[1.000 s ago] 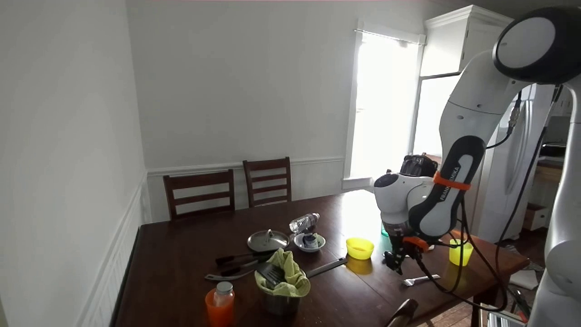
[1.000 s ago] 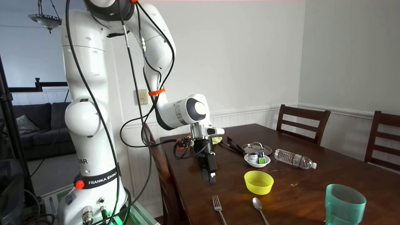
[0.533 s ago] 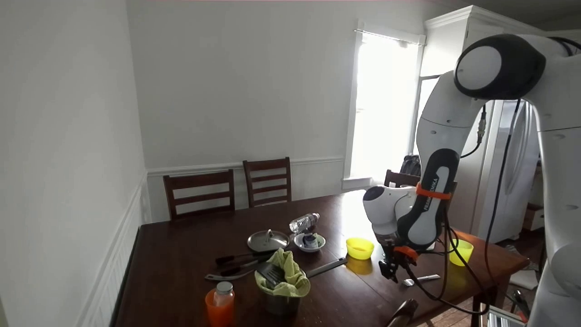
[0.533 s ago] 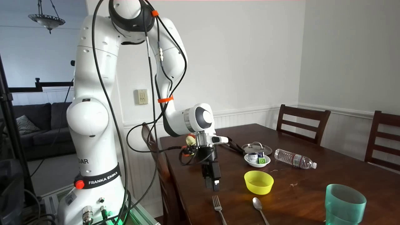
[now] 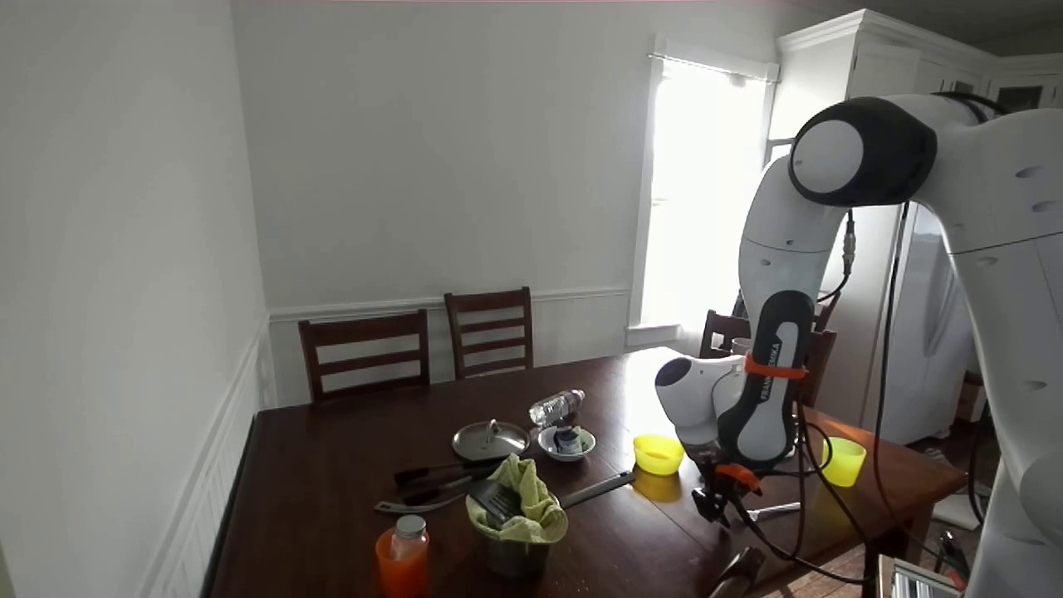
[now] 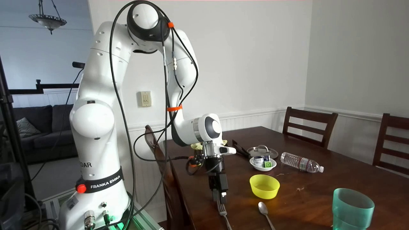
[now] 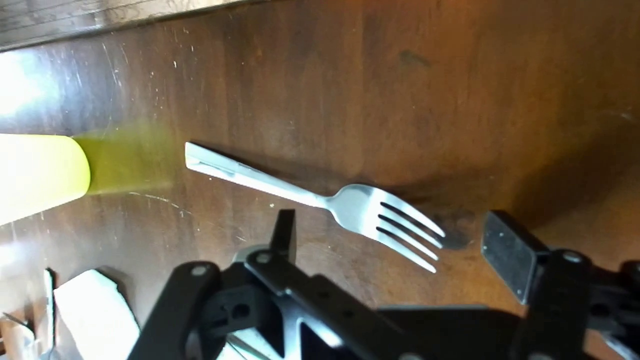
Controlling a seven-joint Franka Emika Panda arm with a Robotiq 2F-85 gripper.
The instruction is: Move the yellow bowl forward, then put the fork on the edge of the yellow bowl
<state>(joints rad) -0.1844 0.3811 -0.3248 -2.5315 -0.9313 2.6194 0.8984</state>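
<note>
Before me, a yellow bowl (image 6: pixel 264 193) and a fork (image 7: pixel 350 205) rest on a dark wooden table (image 6: pixel 313 204).
I see the bowl low, round, plain and upright; the fork, silvery with four tines, lies flat, apart from it, tines to the lower right in my wrist view.

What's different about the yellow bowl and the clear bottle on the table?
The yellow bowl sits upright, but the clear bottle lies on its side. The bowl is low, round and open on top; the bottle is long, with a white cap. The bowl looks plain, while the bottle wears a label. Both are on the brown table.
</note>
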